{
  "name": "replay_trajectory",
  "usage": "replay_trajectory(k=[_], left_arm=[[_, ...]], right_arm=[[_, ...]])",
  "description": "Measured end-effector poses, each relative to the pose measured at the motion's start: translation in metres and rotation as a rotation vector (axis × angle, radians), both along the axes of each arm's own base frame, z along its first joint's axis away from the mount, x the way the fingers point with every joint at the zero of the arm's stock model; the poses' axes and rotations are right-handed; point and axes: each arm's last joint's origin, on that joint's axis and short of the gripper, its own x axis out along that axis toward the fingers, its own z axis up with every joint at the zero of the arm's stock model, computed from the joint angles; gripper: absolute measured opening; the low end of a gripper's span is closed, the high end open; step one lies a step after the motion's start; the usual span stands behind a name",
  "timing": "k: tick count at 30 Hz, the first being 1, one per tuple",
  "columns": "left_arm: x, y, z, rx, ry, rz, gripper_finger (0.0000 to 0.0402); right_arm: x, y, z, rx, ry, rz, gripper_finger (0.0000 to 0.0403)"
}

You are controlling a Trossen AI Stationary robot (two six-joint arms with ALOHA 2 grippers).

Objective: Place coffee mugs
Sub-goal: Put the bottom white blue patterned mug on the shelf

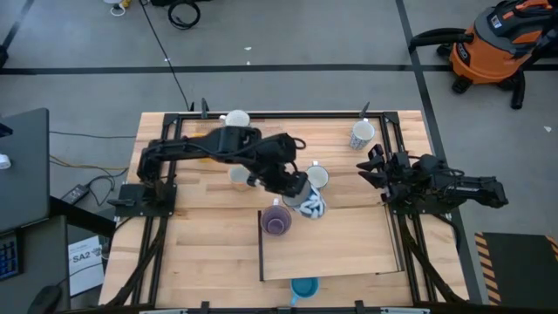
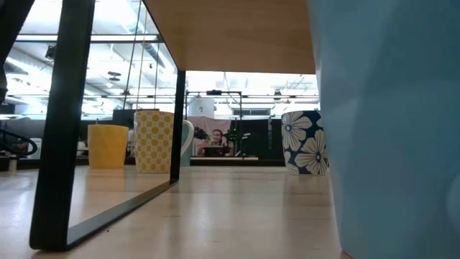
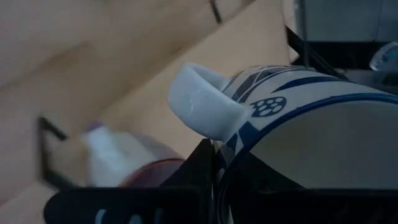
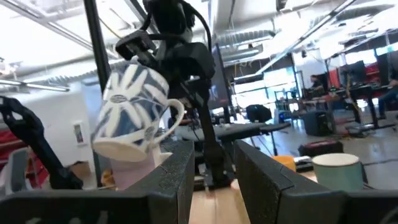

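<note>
Nearest to us, just in front of the near edge of the wooden board [image 1: 340, 249], stands the blue mug [image 1: 304, 286]. It stands apart from the other mugs, and it fills the side of the low view. At the far left corner of the board we see the purple mug [image 1: 277, 218], upright with its mouth up. Just beside it, along the far edge of the board, is the blue-and-white patterned mug [image 1: 313, 207]. The left gripper [image 1: 301, 194] has this mug: its fingers are clamped on the rim, close to the white handle, as the left wrist view shows. The bottom of this mug is clear of the table. A little beyond the far edge of the board stands a white mug [image 1: 317, 176], and a cream mug [image 1: 240, 174] stands beyond the far left corner, partly under the left arm. The right gripper [image 1: 370, 167] waits beyond the far right corner of the board, with its fingers apart and nothing between them. From the low view we see also a yellow mug [image 2: 108, 146] on the table behind the board. Well beyond the board, near the far edge of the table, stand two more pale mugs, one at the left [image 1: 236, 118] and one at the right [image 1: 362, 133].
</note>
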Motion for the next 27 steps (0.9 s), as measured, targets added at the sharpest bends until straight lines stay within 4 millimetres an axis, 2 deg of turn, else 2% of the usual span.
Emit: replay_trajectory(k=[10,20,27], left_arm=[[0.02,-0.006,-0.02,-0.033,0.014,-0.045,0.0028],[0.022,0.005,-0.024,0.0,0.024,-0.057,0.0028],[0.019,0.004,-0.026,0.007,0.064,-0.059,0.0028]], right_arm=[[0.006,0.009,0.006,-0.016,-0.043,0.099,0.012],[0.025,0.019,0.034,-0.087,0.03,0.136,0.012],[0.041,0.03,0.05,-0.127,0.075,0.281,0.012]])
